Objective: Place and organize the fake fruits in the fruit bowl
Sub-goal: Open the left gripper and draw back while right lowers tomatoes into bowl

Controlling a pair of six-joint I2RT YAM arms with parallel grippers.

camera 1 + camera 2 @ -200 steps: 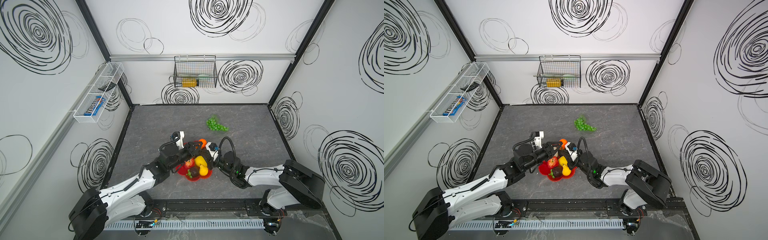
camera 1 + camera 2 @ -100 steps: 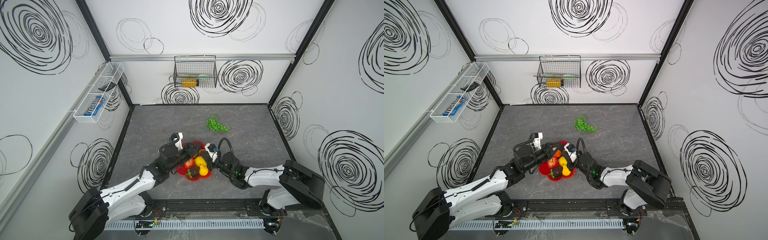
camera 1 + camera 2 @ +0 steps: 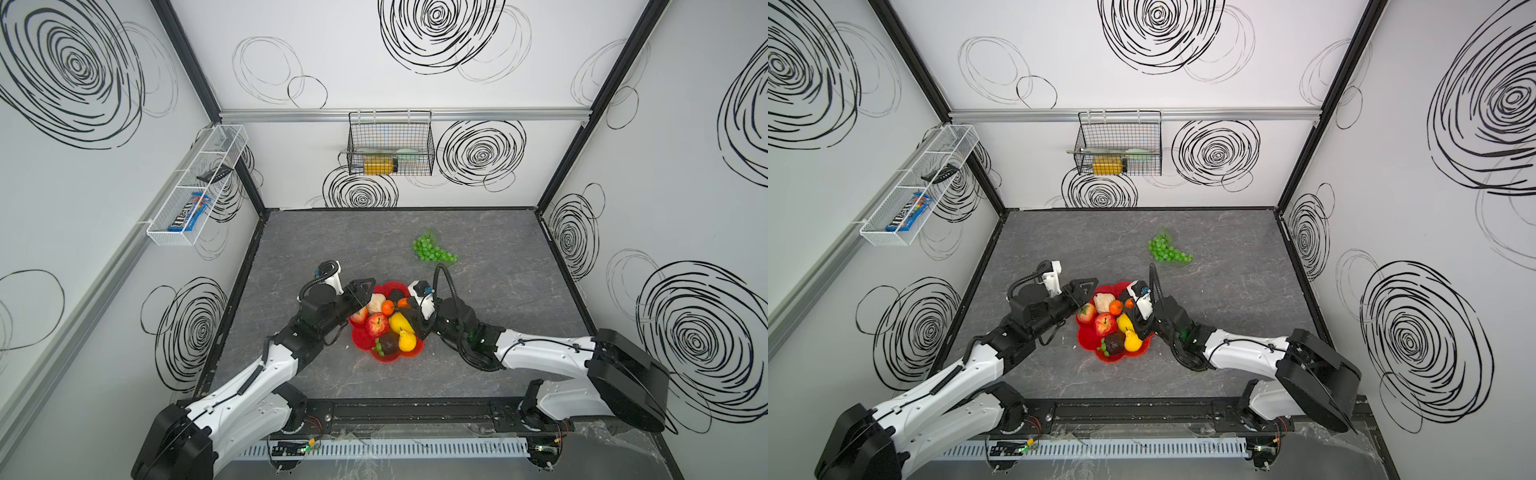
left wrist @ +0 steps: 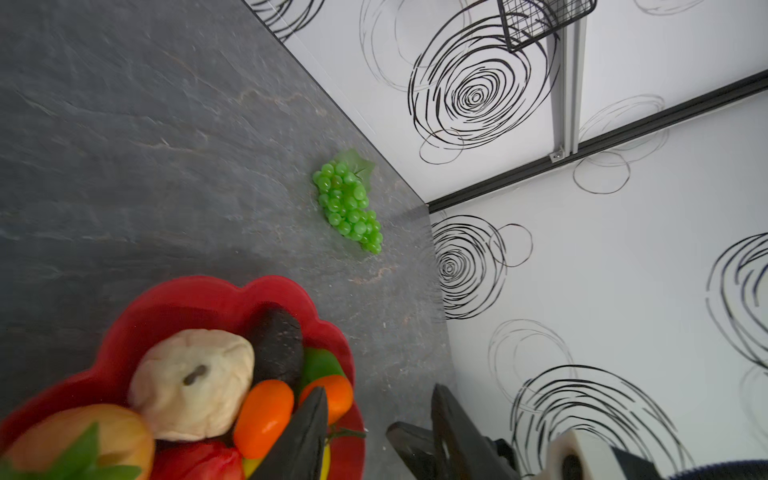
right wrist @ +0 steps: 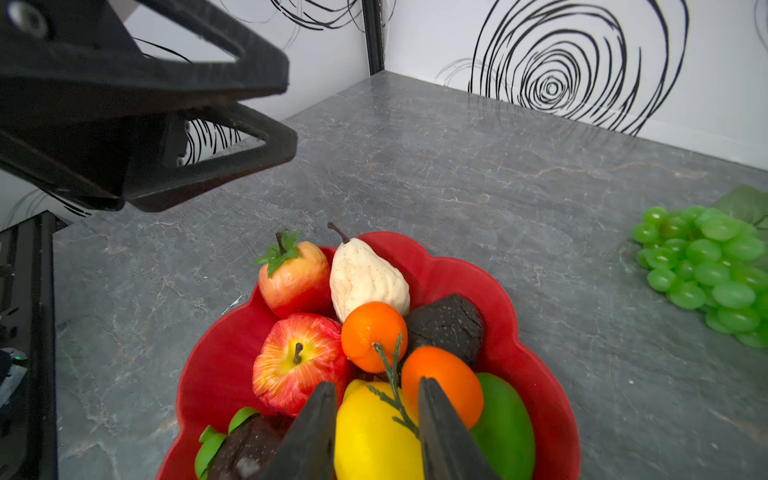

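The red scalloped fruit bowl (image 3: 362, 344) (image 5: 216, 374) sits near the table's front middle. In it lie a red apple (image 5: 297, 365), a peach-like fruit with green leaves, a cream lumpy piece (image 5: 365, 278), two oranges (image 5: 372, 332), a dark avocado (image 5: 449, 324), a lime (image 5: 503, 424), a lemon (image 5: 374, 436) and a yellow pear (image 3: 407, 340). Green grapes (image 3: 432, 250) (image 4: 349, 208) lie apart on the table, behind and to the right. My left gripper (image 4: 378, 390) (image 3: 360, 291) hangs open over the bowl's far left rim, holding nothing. My right gripper (image 5: 376, 382) (image 3: 412, 320) is open, its fingers straddling the lemon.
A black wire basket (image 3: 390, 143) with a yellow bottle hangs on the back wall. A white mesh tray (image 3: 195, 187) is fixed to the left wall. A black rail (image 3: 395, 411) runs along the table's front edge. Walls close in three sides.
Both grippers have opened wider. An orange that stood high at the bowl's far edge now lies among the other fruits. The left gripper dipped toward the bowl and drew back.
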